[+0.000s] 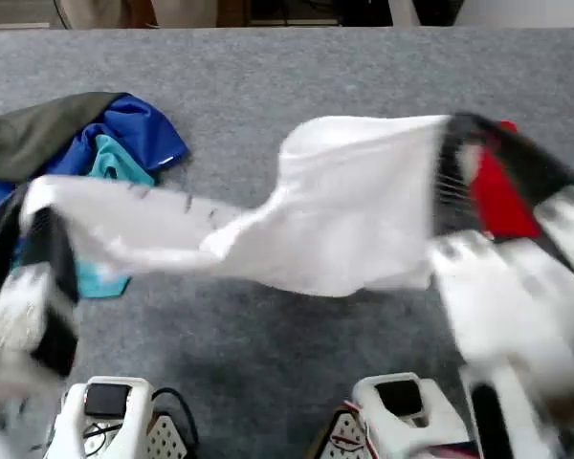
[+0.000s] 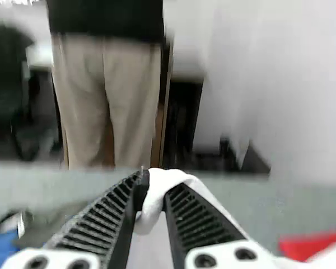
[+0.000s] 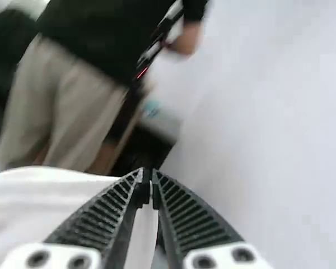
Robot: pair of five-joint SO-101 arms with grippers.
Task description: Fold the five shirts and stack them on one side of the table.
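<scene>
A grey table carries everything, and behind its far edge there is a room with a person standing. In the near middle, a white shirt hangs in the air above the table, stretched between the two arms. The fingers of the left arm are clamped on a bunch of its cloth at the left end. The fingers of the right arm are pressed together on its edge at the right end. A red shirt lies under the right arm. Farther, at the left, a teal shirt, a blue shirt and a dark green shirt lie crumpled in a heap. I judge the task is near its beginning: only the red shirt looks folded yet.
</scene>
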